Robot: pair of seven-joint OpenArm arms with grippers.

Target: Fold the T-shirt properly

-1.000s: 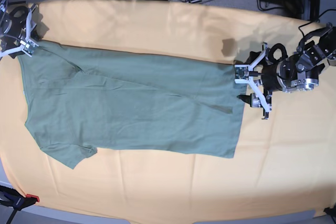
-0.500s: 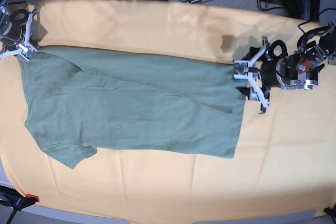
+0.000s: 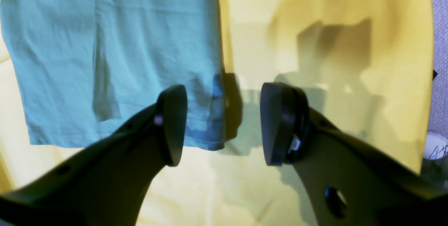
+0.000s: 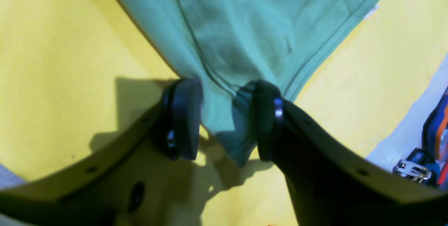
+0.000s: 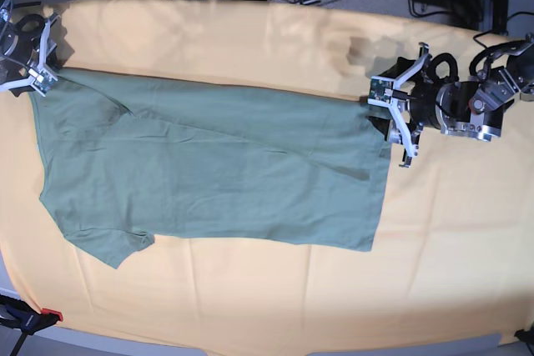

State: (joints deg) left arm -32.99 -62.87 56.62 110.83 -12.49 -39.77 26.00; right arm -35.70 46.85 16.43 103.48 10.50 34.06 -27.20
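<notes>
base view shows us the t-shirt (image 5: 209,168) flat on the yellow cloth (image 5: 275,39). our left pincer (image 3: 224,124) gapes over its hem corner; our right pincer (image 4: 220,121) stands apart astride the shoulder corner. soft, limp cotton, we judge: pinch both corners.

shirt (image 5: 209,168) under-layer: lying hidden beneath its fold | right gripper (image 5: 33,72): arm getting cut off at base view's edge | wrist views: blurring
</notes>
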